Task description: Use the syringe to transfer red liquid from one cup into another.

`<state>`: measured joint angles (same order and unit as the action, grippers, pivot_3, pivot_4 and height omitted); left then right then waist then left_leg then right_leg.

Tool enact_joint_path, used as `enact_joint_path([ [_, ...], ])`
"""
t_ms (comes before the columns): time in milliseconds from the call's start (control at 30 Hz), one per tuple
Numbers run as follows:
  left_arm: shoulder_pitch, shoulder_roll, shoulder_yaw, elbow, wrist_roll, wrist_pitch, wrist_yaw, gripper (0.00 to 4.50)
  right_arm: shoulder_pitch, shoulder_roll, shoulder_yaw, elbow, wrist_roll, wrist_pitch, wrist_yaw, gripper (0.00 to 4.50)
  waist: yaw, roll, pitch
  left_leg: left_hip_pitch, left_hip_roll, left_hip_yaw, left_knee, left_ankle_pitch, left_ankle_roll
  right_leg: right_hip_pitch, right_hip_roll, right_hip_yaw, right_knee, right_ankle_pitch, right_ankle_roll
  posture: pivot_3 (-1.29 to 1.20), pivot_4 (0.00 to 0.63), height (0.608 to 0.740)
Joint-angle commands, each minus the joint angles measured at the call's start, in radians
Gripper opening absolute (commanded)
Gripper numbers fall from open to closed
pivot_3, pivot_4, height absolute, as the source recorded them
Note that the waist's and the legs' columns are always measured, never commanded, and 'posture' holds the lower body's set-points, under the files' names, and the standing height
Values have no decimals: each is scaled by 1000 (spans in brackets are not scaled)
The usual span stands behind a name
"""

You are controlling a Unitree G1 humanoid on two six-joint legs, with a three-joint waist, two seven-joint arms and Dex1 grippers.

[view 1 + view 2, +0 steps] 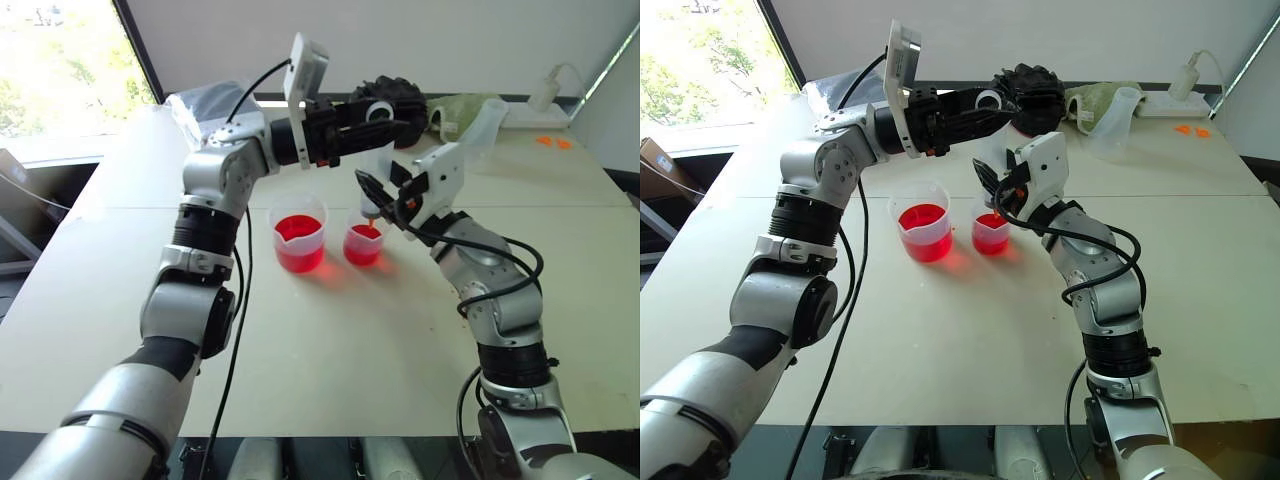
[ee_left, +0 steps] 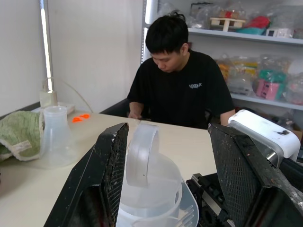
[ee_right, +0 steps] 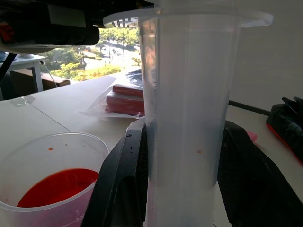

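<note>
My right gripper [image 1: 387, 196] is shut on the barrel of the clear syringe [image 3: 184, 118] and holds it upright. The syringe's orange-red nozzle [image 1: 371, 211] hangs just over the smaller cup [image 1: 363, 244], which holds red liquid [image 1: 990, 221]. To its left stands the larger spouted beaker [image 1: 298, 240], about a third full of red liquid. My left gripper [image 1: 400, 126] reaches in from the left at the top of the syringe. Its fingers [image 2: 106, 165] stand open on either side of the plunger's ring handle [image 2: 141, 153] without touching it. The barrel looks empty apart from small red drops.
At the table's far side lie a frosted jug [image 1: 482, 125], a green cloth [image 1: 455, 105], a black glove-like bundle [image 1: 395, 92], orange bits [image 1: 552, 142] and a white plug [image 1: 548, 88]. A person [image 2: 177, 80] sits across the table. A plastic bag [image 3: 124, 100] lies far left.
</note>
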<state>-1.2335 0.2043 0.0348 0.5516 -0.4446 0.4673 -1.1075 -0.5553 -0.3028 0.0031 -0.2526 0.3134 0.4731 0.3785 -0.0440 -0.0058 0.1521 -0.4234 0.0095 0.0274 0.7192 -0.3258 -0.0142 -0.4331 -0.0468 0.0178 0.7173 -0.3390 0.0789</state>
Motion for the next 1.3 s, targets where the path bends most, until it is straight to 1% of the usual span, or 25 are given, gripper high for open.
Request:
enact_joint_path([
  [33, -22, 3, 3, 25, 10, -16, 8, 2798, -16, 6, -33, -98, 24, -37, 0, 1376, 0, 0, 0, 0, 0, 0, 0, 0, 0, 0, 0, 0, 0, 0, 0, 0, 150, 711],
  [200, -35, 20, 8, 70, 25, -56, 15, 2798, -13, 6, -36, -107, 31, -33, 0, 1376, 0, 0, 0, 0, 0, 0, 0, 0, 0, 0, 0, 0, 0, 0, 0, 0, 150, 711],
  [433, -59, 37, 30, 90, 10, -62, 11, 2798, -14, 6, -35, -109, 34, -29, 1, 1376, 0, 0, 0, 0, 0, 0, 0, 0, 0, 0, 0, 0, 0, 0, 0, 0, 150, 711],
  [667, -80, 49, 83, 45, -70, 7, 22, 2798, -10, 3, -32, -111, 35, -23, 1, 1376, 0, 0, 0, 0, 0, 0, 0, 0, 0, 0, 0, 0, 0, 0, 0, 0, 150, 711],
  [933, -39, 67, 108, -109, -182, 168, 7, 2798, -8, 2, -31, -114, 33, -19, 2, 1376, 1, 0, 0, 0, 0, 0, 0, 0, 0, 0, 0, 0, 0, 0, 0, 0, 150, 711],
  [1133, -34, 82, 122, -136, -200, 192, 30, 2798, -6, 1, -30, -115, 35, -17, 4, 1376, -1, 0, 0, 0, 0, 0, 0, 0, 0, 0, 0, 0, 0, 0, 0, 0, 150, 711],
  [1300, -39, 81, 155, -131, -196, 146, 80, 2798, -6, 1, -31, -114, 36, -15, 5, 1376, 0, 0, 0, 0, 0, 0, 0, 0, 0, 0, 0, 0, 0, 0, 0, 0, 150, 711],
])
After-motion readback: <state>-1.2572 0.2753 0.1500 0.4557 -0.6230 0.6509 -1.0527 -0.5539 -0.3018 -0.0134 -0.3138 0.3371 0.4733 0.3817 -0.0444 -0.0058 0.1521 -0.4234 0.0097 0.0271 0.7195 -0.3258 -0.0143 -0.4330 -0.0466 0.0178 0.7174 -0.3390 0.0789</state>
